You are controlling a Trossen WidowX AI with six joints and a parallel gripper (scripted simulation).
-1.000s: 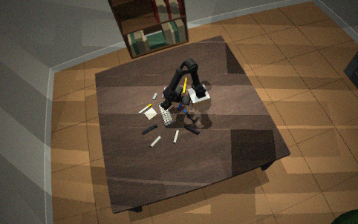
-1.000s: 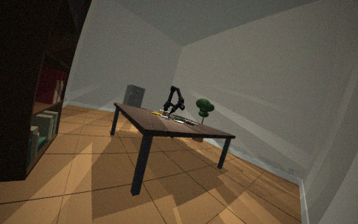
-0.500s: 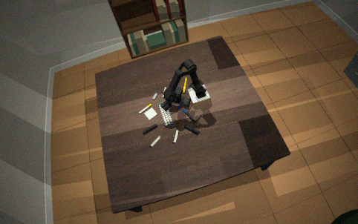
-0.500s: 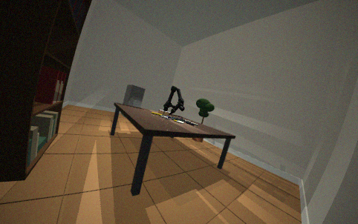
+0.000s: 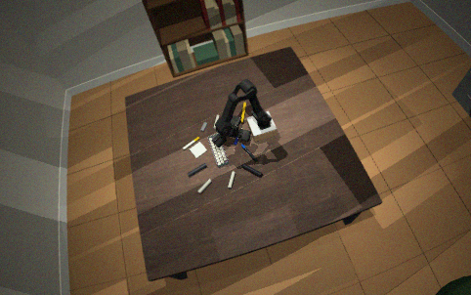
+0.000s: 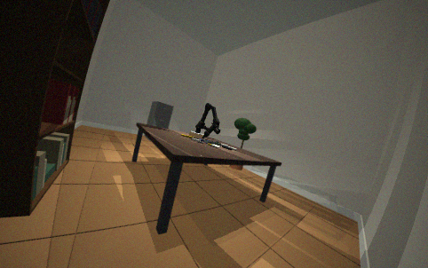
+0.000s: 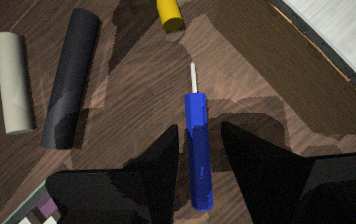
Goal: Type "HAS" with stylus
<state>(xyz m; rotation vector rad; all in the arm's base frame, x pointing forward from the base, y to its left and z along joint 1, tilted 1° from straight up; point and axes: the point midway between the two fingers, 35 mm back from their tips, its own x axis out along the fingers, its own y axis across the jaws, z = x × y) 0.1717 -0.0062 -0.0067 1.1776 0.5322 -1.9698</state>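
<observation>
The blue stylus (image 7: pixel 198 145) (image 5: pixel 235 141) with a thin white tip lies flat on the wooden desk (image 5: pixel 303 195). My gripper (image 7: pixel 199 128) (image 5: pixel 236 138) is low over it with one dark finger on each side of the barrel. There is a gap on both sides, so the fingers are open and not gripping. The small keyboard (image 5: pixel 218 151) lies just left of the gripper. Only a corner of the keyboard (image 7: pixel 42 212) shows at the bottom left of the wrist view. The arm (image 6: pixel 209 120) is small in the exterior view.
A yellow marker (image 7: pixel 170 14) (image 5: pixel 243 108) lies beyond the stylus tip. A dark cylinder (image 7: pixel 70 80) and a white one (image 7: pixel 15 82) lie to the left. A white pad (image 7: pixel 330 25) (image 5: pixel 264 128) is at the right. More markers (image 5: pixel 197 170) and a note (image 5: pixel 197 149) lie around the keyboard.
</observation>
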